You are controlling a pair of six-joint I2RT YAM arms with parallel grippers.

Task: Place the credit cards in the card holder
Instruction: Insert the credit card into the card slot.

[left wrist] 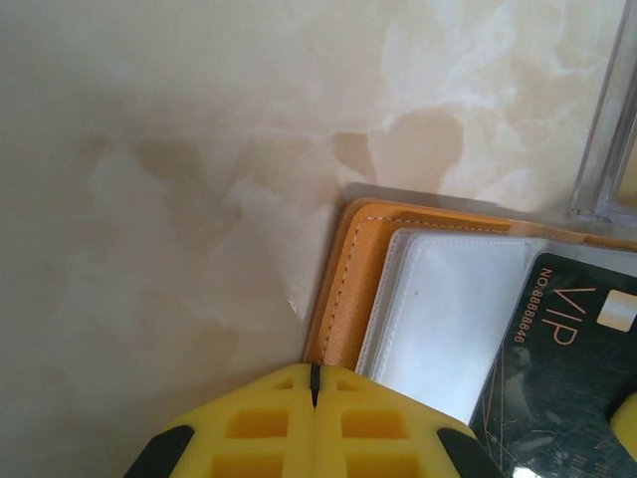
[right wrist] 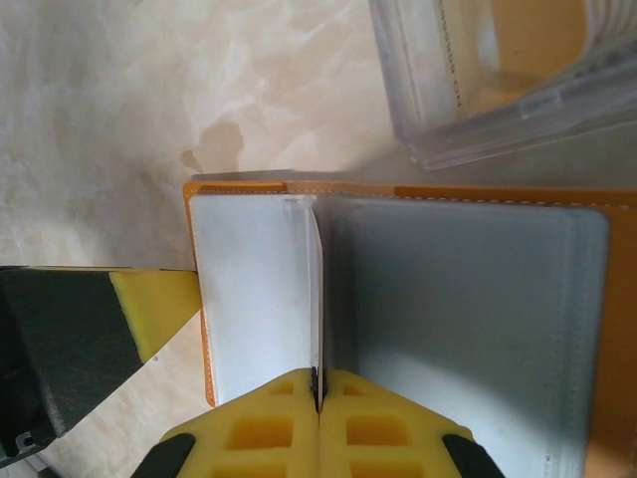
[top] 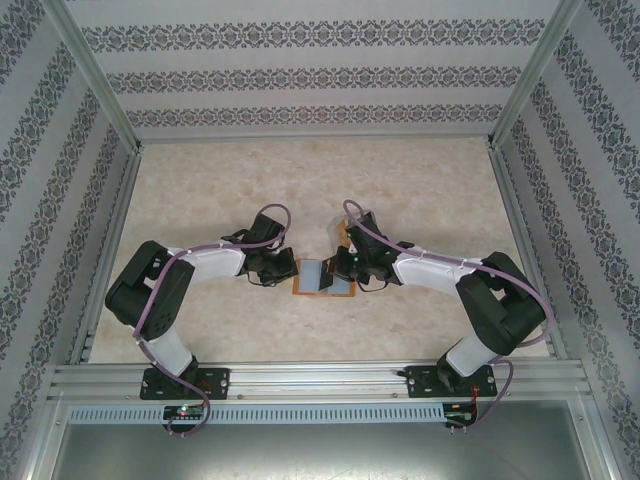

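The open holder (top: 322, 277) lies mid-desk (top: 200, 200), left end effector (left wrist: 315, 383) pressed together at its edge, right end effector (right wrist: 318, 383) seemingly pinching a dark card (left wrist: 557, 388) upright over the sleeves (right wrist: 458, 299), so a misaligned push could buckle a sleeve or shove the holder.

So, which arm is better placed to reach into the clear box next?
The right, probably. The clear box lies just beyond the right gripper, on its side of the card holder. The left gripper sits shut at the holder's opposite edge and could steady it.
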